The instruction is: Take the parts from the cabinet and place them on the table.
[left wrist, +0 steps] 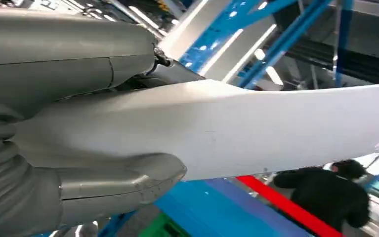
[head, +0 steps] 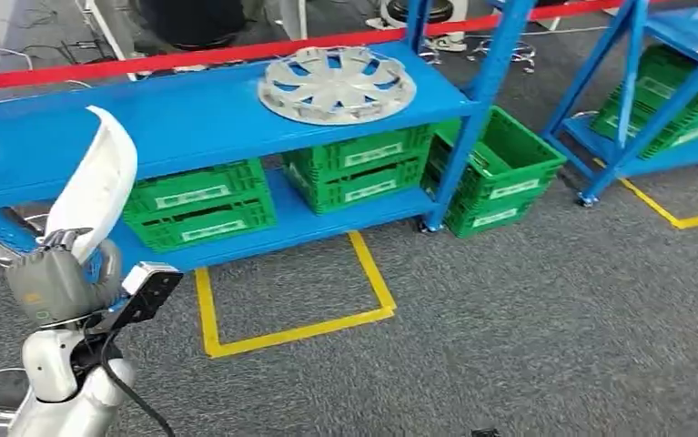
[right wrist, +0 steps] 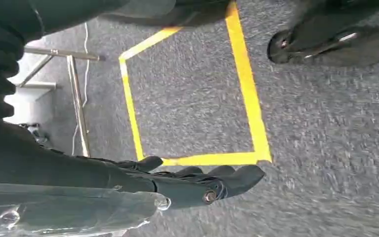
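A long white curved part (head: 99, 182) stands upright in my left hand (head: 54, 278), which grips its lower end at the left of the head view, in front of the blue cabinet (head: 190, 118). Close up, the white part (left wrist: 256, 128) runs out from between the thumb (left wrist: 118, 185) and the grey body of that hand. A silver spoked wheel cover (head: 338, 84) lies flat on the cabinet's top shelf. My right hand (right wrist: 197, 182) hangs above the carpet with its dark fingers stretched out and nothing in them.
Green crates (head: 199, 202) (head: 359, 167) sit on the cabinet's lower shelf, another crate (head: 500, 168) on the floor by its right post. A yellow tape square (head: 290, 332) marks the grey carpet. A second blue rack (head: 654, 137) stands right. A person (left wrist: 335, 192) is beyond a red barrier tape (head: 190, 56).
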Motion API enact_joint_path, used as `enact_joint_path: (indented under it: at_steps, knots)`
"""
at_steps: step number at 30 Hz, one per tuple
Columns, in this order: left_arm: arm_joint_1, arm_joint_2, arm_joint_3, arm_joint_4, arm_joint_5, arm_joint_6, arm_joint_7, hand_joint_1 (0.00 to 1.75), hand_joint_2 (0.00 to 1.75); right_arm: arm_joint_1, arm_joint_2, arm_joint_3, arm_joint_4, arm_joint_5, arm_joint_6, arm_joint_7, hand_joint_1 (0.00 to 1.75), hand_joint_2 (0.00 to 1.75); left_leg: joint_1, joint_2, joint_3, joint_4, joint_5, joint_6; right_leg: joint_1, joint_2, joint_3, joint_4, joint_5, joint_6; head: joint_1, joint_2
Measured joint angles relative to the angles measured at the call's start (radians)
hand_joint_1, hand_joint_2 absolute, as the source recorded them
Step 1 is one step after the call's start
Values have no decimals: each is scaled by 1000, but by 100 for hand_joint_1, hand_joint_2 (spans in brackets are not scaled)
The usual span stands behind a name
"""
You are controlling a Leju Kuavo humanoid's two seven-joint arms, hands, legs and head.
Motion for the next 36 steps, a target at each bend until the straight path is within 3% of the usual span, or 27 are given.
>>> enact_joint_path:
  at_steps: [3,4,5,6,8,9,11,13,14,15,16,18,19,20,21,22,23,24,25,26,28,29,30,31,32,34,36]
  knots:
    - [-1,0,0,-1,0,0,-1,175,175,2,0,0,0,0,0,0,0,175,5,30,1,-4,20,-16,5,25,-34,16,16,-30,0,0]
    - [0,0,0,-1,0,0,-1,175,175,5,0,0,0,0,0,1,0,175,8,21,-4,-1,13,-25,2,33,-42,13,29,-44,-3,0]
    - [1,-1,0,-1,0,1,-1,175,175,6,1,0,0,0,0,2,0,175,10,-27,-16,25,-39,-31,2,40,-50,13,41,-53,-2,0]
    - [2,0,0,-1,0,1,-2,175,175,5,1,0,0,-1,0,2,0,175,10,-59,-39,91,-106,-30,3,49,-66,13,56,-61,-5,0]
    - [3,4,0,0,0,1,-2,175,175,5,0,0,1,0,0,1,0,175,6,-77,-92,261,-203,-26,9,72,-100,15,80,-69,-9,0]
    - [3,4,0,0,0,1,-2,175,175,6,0,0,1,0,0,1,0,175,3,-79,-103,314,-216,-22,13,83,-115,17,90,-70,-10,0]
    - [3,4,0,0,0,1,-2,175,175,9,1,0,1,0,1,1,0,175,-4,-81,-59,284,-174,-9,20,105,-142,21,109,-72,-10,0]
    - [3,4,0,0,0,1,-2,175,175,7,1,0,0,0,1,1,0,175,-10,-95,54,117,-113,9,24,127,-161,22,127,-71,-9,0]
    - [2,4,0,-1,0,1,-2,175,175,6,2,0,0,0,1,1,0,175,-11,-124,108,41,-114,14,24,135,-168,25,134,-69,-9,0]
    - [1,3,0,-1,0,1,-2,175,175,5,1,0,1,0,1,1,0,175,-9,-138,133,-8,-118,16,34,143,-179,33,139,-66,-9,0]
    - [2,3,0,-2,0,2,-2,175,175,6,1,0,1,0,0,1,0,175,-9,-134,125,-6,-121,13,33,150,-185,34,150,-63,-7,0]
    - [3,2,0,-2,0,2,-2,175,175,12,1,0,1,-1,0,1,0,175,-12,-120,118,-4,-112,23,31,163,-193,29,165,-52,-6,0]
    - [1,2,0,-2,0,2,-2,175,175,14,-7,0,3,-1,0,1,0,175,2,-105,113,-11,-102,28,31,169,-199,31,168,-50,-12,0]
    - [-1,2,1,-2,1,0,-2,175,175,16,-1,0,2,-1,0,1,0,175,1,-97,107,-10,-91,35,34,140,-210,51,132,-40,-11,0]
    - [-1,-1,1,-2,21,-17,-4,175,175,15,0,-2,3,-18,-3,-8,0,175,1,-87,99,-10,-84,39,28,110,-230,106,78,-31,4,0]
    - [-11,-4,1,3,47,-42,-9,175,175,14,2,-11,3,-40,-10,-20,0,175,1,-79,89,-9,-77,38,20,89,-258,191,21,-19,5,0]
    - [-33,-8,2,25,72,-57,-16,175,175,13,5,-25,3,-57,-19,-30,0,175,1,-69,77,-8,-68,37,13,81,-285,279,-24,-11,5,0]
    - [-56,-14,2,49,83,-58,-21,175,175,12,9,-32,3,-65,-24,-35,0,175,2,-60,65,-6,-60,35,7,76,-301,347,-48,-3,6,0]
    - [-72,-21,2,69,88,-58,-27,175,175,12,12,-38,3,-71,-28,-37,0,175,3,-49,55,-6,-52,32,0,74,-295,364,-41,2,6,0]
    - [-83,-25,2,85,94,-58,-30,175,175,13,13,-43,3,-73,-30,-39,0,175,3,-37,48,-5,-47,28,-5,72,-265,337,-14,7,5,0]
    - [-101,-33,2,106,97,-58,-32,175,175,14,15,-48,3,-76,-30,-39,0,175,7,-12,37,-5,-38,19,-12,52,-149,175,52,15,5,0]
    - [-111,-36,2,116,100,-58,-32,175,175,12,17,-52,3,-76,-30,-40,0,175,6,-1,35,-5,-34,12,-12,11,-75,72,58,20,6,0]
    - [-117,-37,4,121,103,-60,-32,175,175,8,22,-53,2,-76,-30,-41,0,175,4,10,28,-4,-30,5,-2,-1,-40,17,37,14,9,0]
    - [-124,-38,4,127,106,-64,-32,175,175,8,23,-56,2,-79,-31,-43,0,175,4,22,28,-4,-24,-3,2,13,-57,21,46,-7,2,0]
    - [-128,-40,4,133,113,-68,-33,175,175,10,23,-59,2,-81,-31,-43,0,175,5,29,27,-4,-19,-10,5,22,-66,19,46,-14,7,0]
    - [-131,-47,4,140,124,-75,-34,175,175,18,23,-61,2,-87,-31,-44,0,175,10,50,27,-9,-12,-24,9,44,-81,15,56,-40,4,0]
    - [-135,-45,6,149,121,-75,-37,175,175,23,24,-61,3,-89,-32,-45,0,175,14,-41,0,48,-76,-31,5,60,-85,12,73,-59,0,0]
